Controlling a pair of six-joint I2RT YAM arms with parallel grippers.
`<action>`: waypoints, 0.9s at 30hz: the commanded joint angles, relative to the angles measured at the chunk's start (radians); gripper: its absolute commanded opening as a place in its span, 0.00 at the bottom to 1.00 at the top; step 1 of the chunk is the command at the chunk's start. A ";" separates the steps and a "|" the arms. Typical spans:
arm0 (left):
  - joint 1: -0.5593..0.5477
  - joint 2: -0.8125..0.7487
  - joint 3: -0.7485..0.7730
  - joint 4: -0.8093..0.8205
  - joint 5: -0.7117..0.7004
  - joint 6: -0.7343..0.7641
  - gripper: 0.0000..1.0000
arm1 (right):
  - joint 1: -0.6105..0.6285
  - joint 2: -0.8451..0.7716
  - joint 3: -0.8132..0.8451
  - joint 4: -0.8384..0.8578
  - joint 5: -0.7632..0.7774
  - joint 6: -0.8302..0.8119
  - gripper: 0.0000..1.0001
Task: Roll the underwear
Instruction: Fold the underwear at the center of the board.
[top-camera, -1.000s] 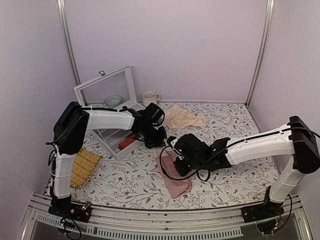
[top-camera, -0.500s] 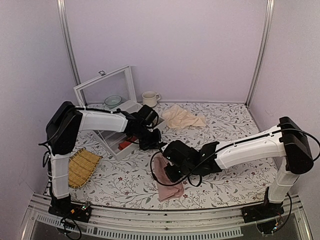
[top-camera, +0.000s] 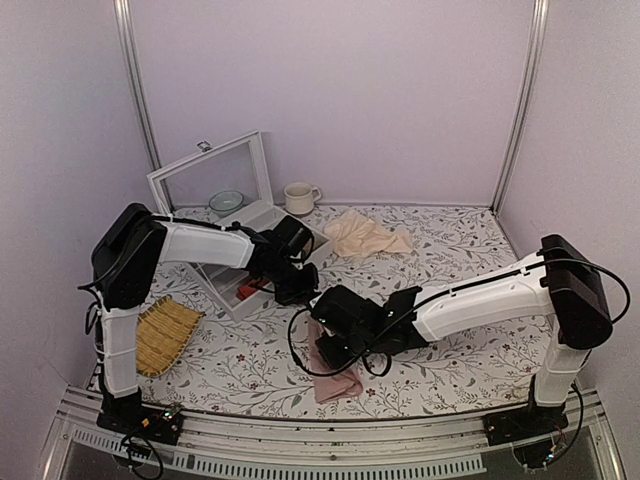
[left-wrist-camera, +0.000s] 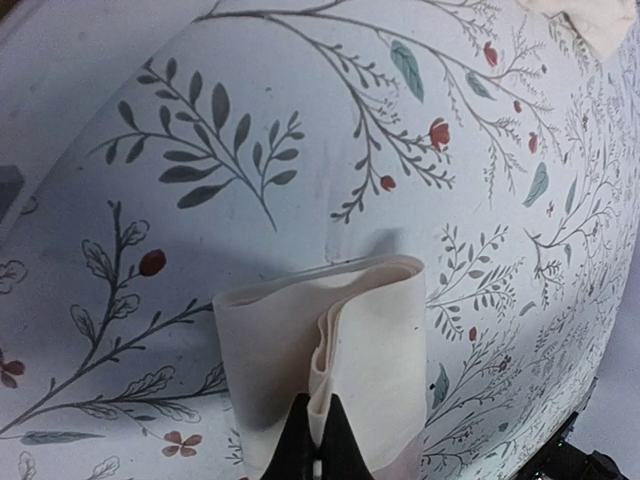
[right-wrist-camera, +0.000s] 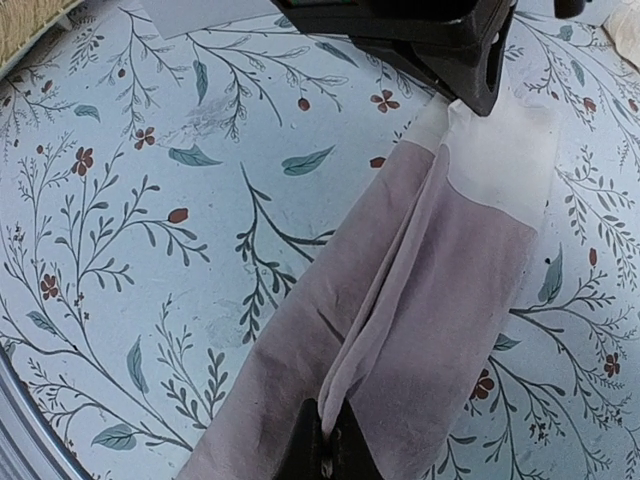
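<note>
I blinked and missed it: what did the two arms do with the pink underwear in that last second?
The right gripper, shut on the underwear, swung left and a little nearer, dragging the pink fabric along. The left gripper, pinching the waistband, shifted slightly left. Beige cloth, mug and woven tray stayed put.

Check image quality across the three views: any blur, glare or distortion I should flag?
Top external: soft, even, lilac-tinted light, sharp, barely any shadows. Left wrist: the floral tablecloth bulges from lens distortion, and the underwear waistband is slightly soft close up. Right wrist: sharp on the fabric, no glare, and the left claw reads as a near-black silhouette.
</note>
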 joint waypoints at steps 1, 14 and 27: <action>0.023 -0.025 -0.025 0.021 -0.021 0.027 0.00 | 0.015 0.085 0.031 -0.015 -0.037 0.016 0.00; 0.031 -0.007 -0.035 0.018 -0.035 0.042 0.00 | 0.017 0.144 0.082 -0.025 -0.071 0.011 0.00; 0.031 0.007 -0.042 0.023 -0.031 0.036 0.00 | 0.018 0.182 0.101 -0.013 -0.100 0.012 0.10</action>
